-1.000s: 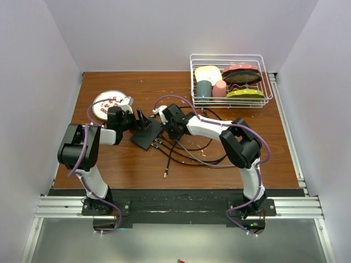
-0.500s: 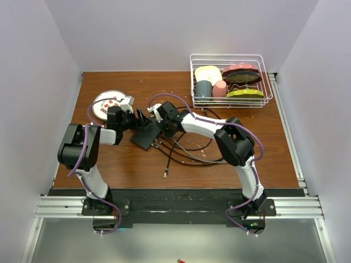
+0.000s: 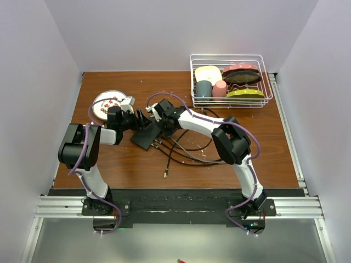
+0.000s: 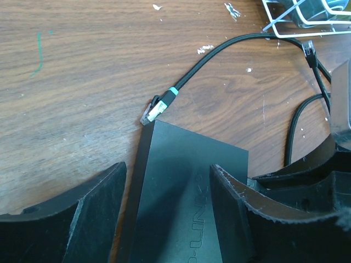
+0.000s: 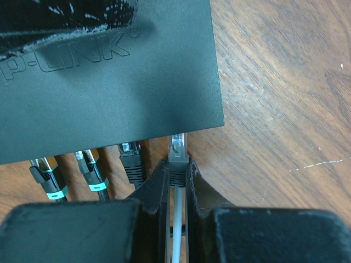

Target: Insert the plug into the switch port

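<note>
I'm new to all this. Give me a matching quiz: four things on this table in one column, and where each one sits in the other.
1. switch
2. grey plug
3. teal-banded plug
4. white plate

A. lying loose by a corner of the switch
B. far left of the table
C. pinched in the right claw, tip at the socket edge
D. between the fingers of the left claw

Pairs: 1-D, 2-C, 3-A, 4-B.
</note>
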You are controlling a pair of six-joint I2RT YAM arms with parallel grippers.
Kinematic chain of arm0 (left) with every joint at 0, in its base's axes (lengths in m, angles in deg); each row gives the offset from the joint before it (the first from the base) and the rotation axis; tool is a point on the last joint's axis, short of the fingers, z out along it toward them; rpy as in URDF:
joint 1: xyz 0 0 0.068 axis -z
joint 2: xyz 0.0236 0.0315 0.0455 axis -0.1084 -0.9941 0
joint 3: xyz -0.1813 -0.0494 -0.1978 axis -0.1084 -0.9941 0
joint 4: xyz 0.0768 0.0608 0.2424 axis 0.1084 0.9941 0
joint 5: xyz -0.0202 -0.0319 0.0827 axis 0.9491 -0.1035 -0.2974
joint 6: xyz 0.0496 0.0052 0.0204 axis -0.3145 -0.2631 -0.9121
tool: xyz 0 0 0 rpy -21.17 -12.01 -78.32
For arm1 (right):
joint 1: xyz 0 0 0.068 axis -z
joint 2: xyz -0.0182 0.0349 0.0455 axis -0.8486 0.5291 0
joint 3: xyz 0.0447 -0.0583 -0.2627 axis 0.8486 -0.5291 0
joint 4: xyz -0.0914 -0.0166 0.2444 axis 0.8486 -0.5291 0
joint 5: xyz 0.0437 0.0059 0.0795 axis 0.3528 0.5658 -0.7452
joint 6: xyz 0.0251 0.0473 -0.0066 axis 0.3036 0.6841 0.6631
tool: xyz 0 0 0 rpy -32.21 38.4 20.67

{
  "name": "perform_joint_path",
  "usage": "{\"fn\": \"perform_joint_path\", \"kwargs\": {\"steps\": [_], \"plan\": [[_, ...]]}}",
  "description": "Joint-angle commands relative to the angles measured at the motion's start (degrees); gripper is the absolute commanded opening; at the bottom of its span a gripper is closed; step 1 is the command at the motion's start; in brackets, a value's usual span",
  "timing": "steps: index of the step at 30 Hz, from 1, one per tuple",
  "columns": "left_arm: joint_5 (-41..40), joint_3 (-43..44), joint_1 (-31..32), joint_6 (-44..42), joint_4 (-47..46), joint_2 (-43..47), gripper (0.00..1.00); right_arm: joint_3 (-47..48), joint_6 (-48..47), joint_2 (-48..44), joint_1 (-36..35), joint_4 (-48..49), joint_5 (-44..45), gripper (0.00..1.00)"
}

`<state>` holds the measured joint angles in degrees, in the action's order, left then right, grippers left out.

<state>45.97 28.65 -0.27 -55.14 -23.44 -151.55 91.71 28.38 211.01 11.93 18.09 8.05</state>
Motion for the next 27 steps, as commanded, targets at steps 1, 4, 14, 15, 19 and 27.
{"fn": "perform_joint_path", "kwargs": {"steps": [1,4,14,15,19,27], "plan": [[1.63,0.66,-0.42,-1.46,-2.97,-0.42,0.66,2.22,-1.02,2.66,-0.28,-6.26,1.19,0.00],[1.72,0.93,-0.42,-1.54,-2.62,-0.69,0.66,3.71,-0.93,3.27,-0.19,-6.70,1.63,0.00],[1.64,3.91,0.55,-2.95,1.16,-2.44,0.63,7.76,-1.11,4.15,-0.19,-6.79,1.63,0.00],[1.55,4.18,0.81,-3.12,1.94,-2.62,0.63,8.11,-1.11,4.15,-0.19,-6.79,1.71,0.00],[1.11,5.14,1.43,-3.83,3.36,-3.06,0.63,8.90,-1.02,3.98,-0.28,-6.70,2.33,0.00],[1.02,5.23,1.60,-4.00,3.45,-3.06,0.62,10.22,-1.11,3.01,-0.19,-6.79,3.74,0.00]]}}
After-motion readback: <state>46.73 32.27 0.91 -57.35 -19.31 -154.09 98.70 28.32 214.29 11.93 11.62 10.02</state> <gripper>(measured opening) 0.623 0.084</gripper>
